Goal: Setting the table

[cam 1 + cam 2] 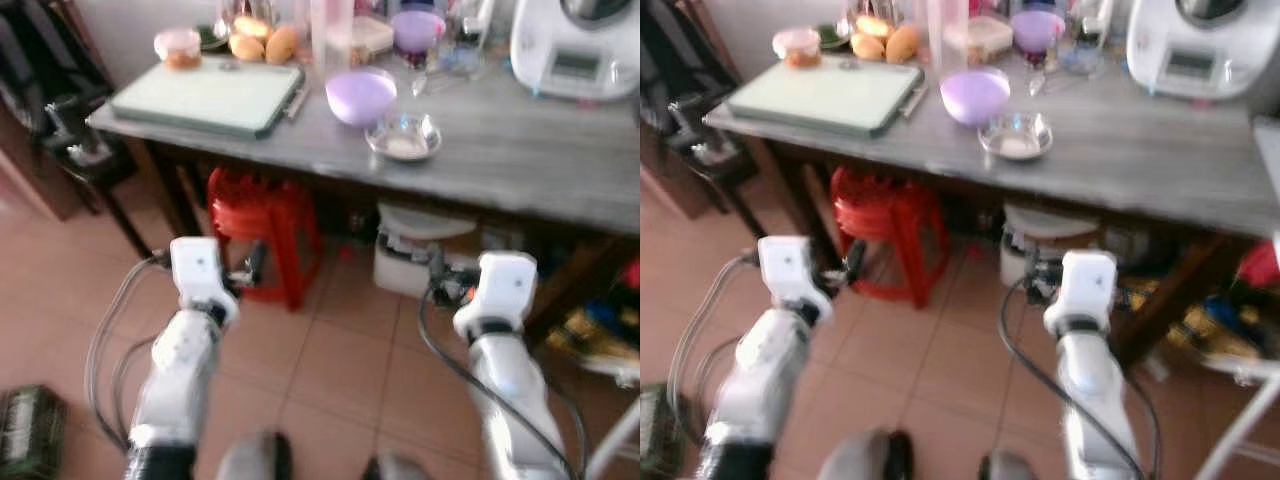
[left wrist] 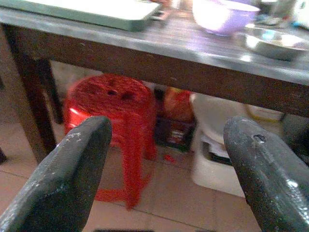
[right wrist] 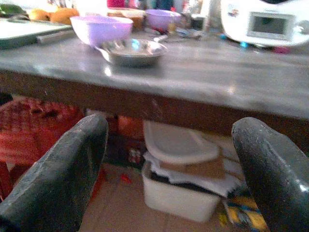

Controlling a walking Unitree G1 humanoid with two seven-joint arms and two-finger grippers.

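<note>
A grey wood-grain surface point(image 1: 520, 150) on dark legs stands over a floor of terracotta tiles point(image 1: 330, 370), with a dark rack point(image 1: 60, 110) beside its left end. On it are two lavender bowls: one bowl point(image 1: 361, 96) near the front edge at the middle, a second bowl point(image 1: 417, 30) toward the back edge. One shallow metal dish point(image 1: 403, 137) sits just beside the nearer bowl, close to the front edge. One pale green board point(image 1: 208, 95) covers the left end, with several orange fruits point(image 1: 264, 42) and a small lidded tub point(image 1: 178, 46) behind it. One white kitchen machine point(image 1: 578, 45) stands at the back right corner.

Under the surface are one red plastic stool point(image 1: 262, 225) and a white box point(image 1: 415, 250).

The left tool point(image 2: 164, 164) and the right tool point(image 3: 169, 164) both hover in front of the front edge, fingers spread wide, holding nothing.
</note>
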